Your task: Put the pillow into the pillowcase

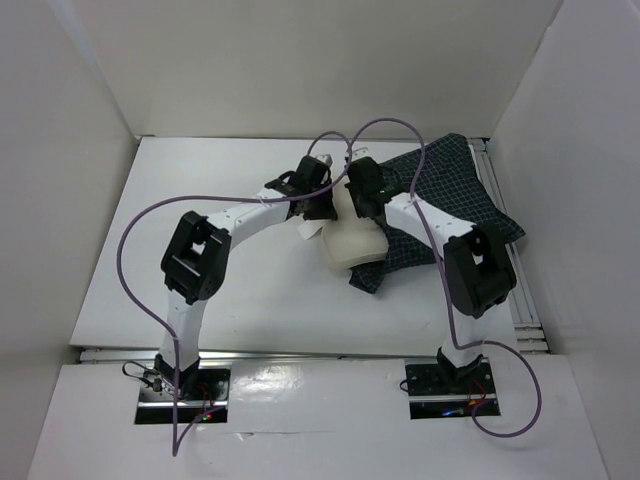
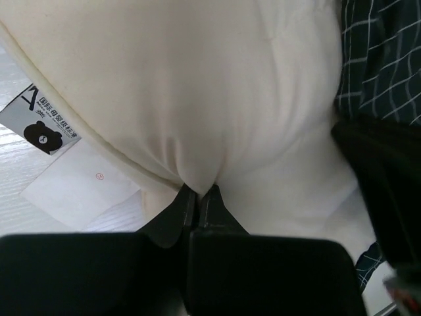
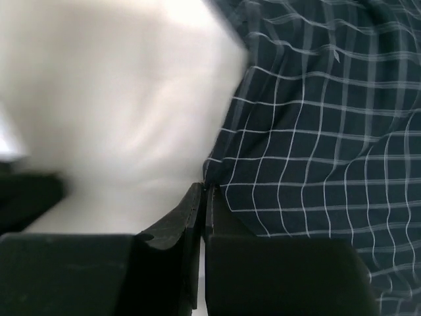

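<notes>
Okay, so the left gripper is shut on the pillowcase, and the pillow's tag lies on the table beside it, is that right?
Not quite. The left gripper is shut on the pillow, not the pillowcase: the left wrist view shows it pinching a fold of cream fabric. The tag does lie on the table beside it.
</notes>
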`<state>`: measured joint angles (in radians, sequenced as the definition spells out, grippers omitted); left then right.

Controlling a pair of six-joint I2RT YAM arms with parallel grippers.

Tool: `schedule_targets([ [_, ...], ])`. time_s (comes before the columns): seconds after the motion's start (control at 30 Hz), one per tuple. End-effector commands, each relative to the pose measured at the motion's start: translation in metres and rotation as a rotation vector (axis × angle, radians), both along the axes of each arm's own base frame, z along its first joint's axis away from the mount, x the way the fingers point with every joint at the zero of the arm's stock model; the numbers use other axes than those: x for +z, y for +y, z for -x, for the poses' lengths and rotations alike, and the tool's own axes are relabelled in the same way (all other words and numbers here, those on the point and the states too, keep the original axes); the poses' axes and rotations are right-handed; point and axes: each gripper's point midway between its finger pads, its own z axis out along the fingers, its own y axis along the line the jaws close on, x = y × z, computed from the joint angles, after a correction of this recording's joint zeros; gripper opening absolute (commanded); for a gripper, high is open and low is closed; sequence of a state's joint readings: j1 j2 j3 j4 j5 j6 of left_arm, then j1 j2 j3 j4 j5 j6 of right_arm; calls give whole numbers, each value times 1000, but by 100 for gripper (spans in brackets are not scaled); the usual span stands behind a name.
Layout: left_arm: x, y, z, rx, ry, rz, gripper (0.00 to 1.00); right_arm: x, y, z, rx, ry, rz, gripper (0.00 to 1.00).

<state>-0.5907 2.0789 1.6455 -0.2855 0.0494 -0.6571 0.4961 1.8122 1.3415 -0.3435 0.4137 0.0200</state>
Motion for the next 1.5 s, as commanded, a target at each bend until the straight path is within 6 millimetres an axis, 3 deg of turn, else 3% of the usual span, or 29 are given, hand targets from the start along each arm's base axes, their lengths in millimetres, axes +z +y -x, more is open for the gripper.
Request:
schedule_targets([
  [0.0,-8,-27,4,-65,-15,7,0,76,82,13,296,-100,-265,0],
  [0.03,-8,-29,2,-65,-16,8,0,85,94,17,354,-106,-316,0],
  [0.07,-8,-33,6,-74,-16,8,0,97,117,35,486,-74,-413,0],
  [0.13,-1,-36,1,-74,-35,21,0,108,135,47,591,-65,-489,0],
  [0.17,-1,-40,5,-84,-35,21,0,115,148,63,686,-35,-552,0],
  [0.23,6,-40,5,-84,-46,29,0,125,156,74,725,-16,-620,0],
  [0.4,36,-36,5,-62,-111,69,0,114,169,105,813,91,-736,0],
  [0.47,59,-30,5,-40,-155,78,0,116,172,112,847,108,-757,0],
  [0.53,59,-16,14,-25,-160,48,0,126,175,114,874,106,-772,0],
  [0.57,87,-8,18,-3,-216,69,0,140,174,110,885,82,-781,0],
  [0.6,98,-2,21,2,-247,73,0,142,172,104,877,71,-781,0],
  [0.63,97,4,29,2,-253,78,0,141,171,97,850,62,-766,0],
  [0.67,126,16,33,29,-322,93,0,152,167,87,834,25,-761,0],
  [0.77,136,38,45,69,-362,75,0,137,164,70,760,54,-736,0],
  [0.83,150,46,52,77,-394,81,0,115,164,68,723,116,-730,0],
  [0.9,144,50,55,84,-383,65,0,108,159,63,686,131,-724,4],
  [0.97,123,58,61,95,-335,24,0,85,152,68,647,179,-702,11],
  [1.0,113,60,64,92,-314,6,0,82,149,70,636,180,-695,40],
  [1.03,106,60,68,77,-295,4,0,84,145,74,626,177,-688,63],
  [1.07,91,63,73,80,-265,-11,0,80,141,77,618,187,-672,79],
  [1.13,76,65,81,72,-229,-20,0,74,131,83,573,189,-658,100],
  [1.27,55,71,88,98,-180,-35,0,96,101,95,447,119,-620,100],
  [1.33,50,74,90,110,-171,-42,0,90,80,103,295,130,-613,100],
  [1.37,40,75,92,115,-148,-51,0,87,51,104,142,101,-552,100],
  [1.43,34,75,92,123,-132,-53,0,70,21,117,-96,140,-529,100],
  [1.47,28,74,91,122,-119,-64,0,53,-13,133,-255,171,-417,100],
])
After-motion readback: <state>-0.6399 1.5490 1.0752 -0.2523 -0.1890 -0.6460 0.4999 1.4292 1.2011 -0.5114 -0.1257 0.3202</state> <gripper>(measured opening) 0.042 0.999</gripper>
